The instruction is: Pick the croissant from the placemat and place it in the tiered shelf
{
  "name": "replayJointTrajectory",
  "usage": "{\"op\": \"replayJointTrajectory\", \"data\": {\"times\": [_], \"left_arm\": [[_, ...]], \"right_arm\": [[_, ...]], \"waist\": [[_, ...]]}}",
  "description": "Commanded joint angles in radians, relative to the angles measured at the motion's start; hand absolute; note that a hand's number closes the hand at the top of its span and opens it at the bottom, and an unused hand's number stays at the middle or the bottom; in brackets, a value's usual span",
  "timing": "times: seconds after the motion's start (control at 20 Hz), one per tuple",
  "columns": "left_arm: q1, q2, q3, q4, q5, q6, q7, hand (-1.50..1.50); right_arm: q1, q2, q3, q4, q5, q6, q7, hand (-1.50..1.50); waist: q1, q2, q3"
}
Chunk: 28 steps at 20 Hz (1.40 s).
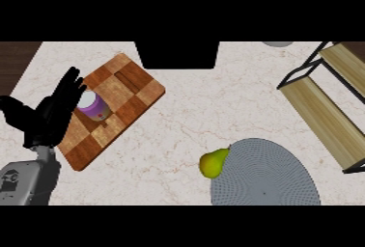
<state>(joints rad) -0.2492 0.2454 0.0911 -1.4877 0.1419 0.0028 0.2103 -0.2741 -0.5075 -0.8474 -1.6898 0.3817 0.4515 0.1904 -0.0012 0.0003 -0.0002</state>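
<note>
I saw no croissant on the grey placemat [267, 176] at lower right, only a pear [212, 163] at its left edge, the tiered shelf [329, 103] waiting at right, while my left hand [50, 113] rested open, holding nothing, at left.

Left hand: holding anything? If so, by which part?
Nothing is held. The left hand is open, fingers straight, over the checkered board's left edge beside the white-lidded purple jar, not curled round it. The right hand is out of view.
</note>
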Motion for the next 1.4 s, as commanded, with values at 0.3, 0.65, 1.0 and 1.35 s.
{"op": "replayJointTrajectory", "data": {"times": [0.3,0.65,1.0,1.35], "left_arm": [[0.019,-0.014,-0.007,-0.037,-0.013,-0.001,0.014,0.0],[-0.028,-0.047,-0.025,-0.009,-0.055,0.029,0.004,0.0],[0.005,-0.006,0.035,0.013,-0.009,-0.018,-0.022,0.0],[0.055,-0.083,-0.025,-0.012,-0.059,0.03,-0.035,0.0]], "right_arm": [[-0.108,-0.052,-0.001,0.368,0.086,-0.323,-0.206,-1.5],[-0.137,-0.211,-0.078,0.476,-0.075,-0.27,-0.269,-1.5],[-0.078,-0.381,-0.143,0.7,-0.23,0.046,-0.199,-1.5],[0.068,-0.595,-0.287,0.926,-0.317,0.231,-0.372,-1.5]], "waist": [[0.016,0.002,0.001],[0.001,0.0,0.0],[-0.004,0.0,0.001],[-0.012,-0.001,0.001]]}}
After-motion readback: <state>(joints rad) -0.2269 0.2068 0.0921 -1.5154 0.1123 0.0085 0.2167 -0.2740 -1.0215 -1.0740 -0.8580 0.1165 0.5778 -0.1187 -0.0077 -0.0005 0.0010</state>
